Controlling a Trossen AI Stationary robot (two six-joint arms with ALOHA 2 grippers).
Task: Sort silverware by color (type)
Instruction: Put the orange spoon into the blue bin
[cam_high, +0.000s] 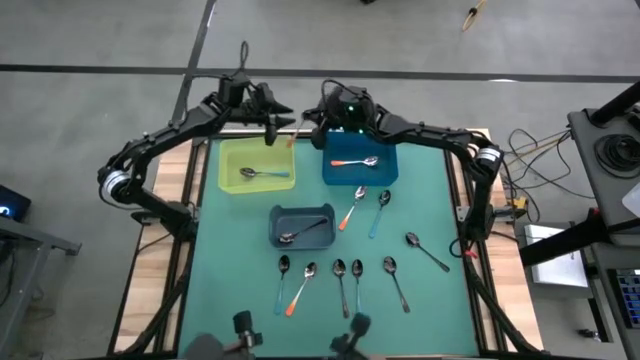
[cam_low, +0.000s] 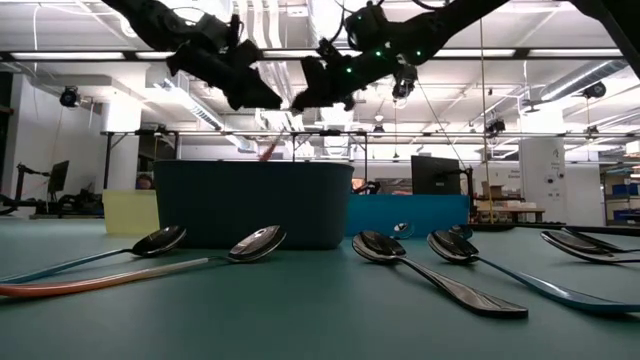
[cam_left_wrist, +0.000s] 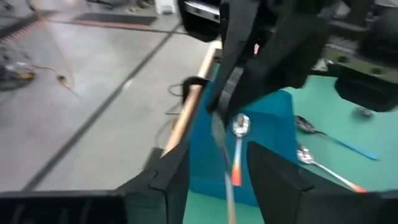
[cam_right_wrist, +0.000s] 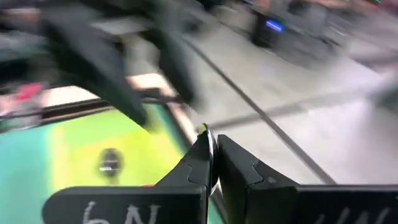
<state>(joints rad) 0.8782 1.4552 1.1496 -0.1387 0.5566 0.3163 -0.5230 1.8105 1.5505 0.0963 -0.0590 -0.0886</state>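
An orange-handled spoon (cam_high: 294, 137) hangs in the air over the table's far edge, between the yellow bin (cam_high: 228, 180) and the blue bin (cam_high: 388, 172). My right gripper (cam_right_wrist: 211, 155) is shut on it. My left gripper (cam_left_wrist: 221, 177) faces it from the left and is open. Its fingers stand on either side of the spoon's blurred stem (cam_left_wrist: 222, 155), and I see no touch. Several more spoons (cam_high: 340, 272) lie by their backs on the green mat. My right gripper pinches a thin shiny part of the spoon (cam_right_wrist: 206, 140) between its two fingertips; whether stem or bowl I cannot tell. The fingers come nearly level from the table's right. The spoon slants down below them, orange end (cam_low: 268, 150) lowest, clear of the bins.
The yellow bin holds a blue-handled spoon (cam_high: 262, 174). An orange-handled one (cam_high: 352, 161) lies in the blue bin, and a dark one (cam_high: 300, 235) in the grey bin (cam_high: 282, 216). The two arms stand close together at the far edge. The mat's near half carries loose spoons.
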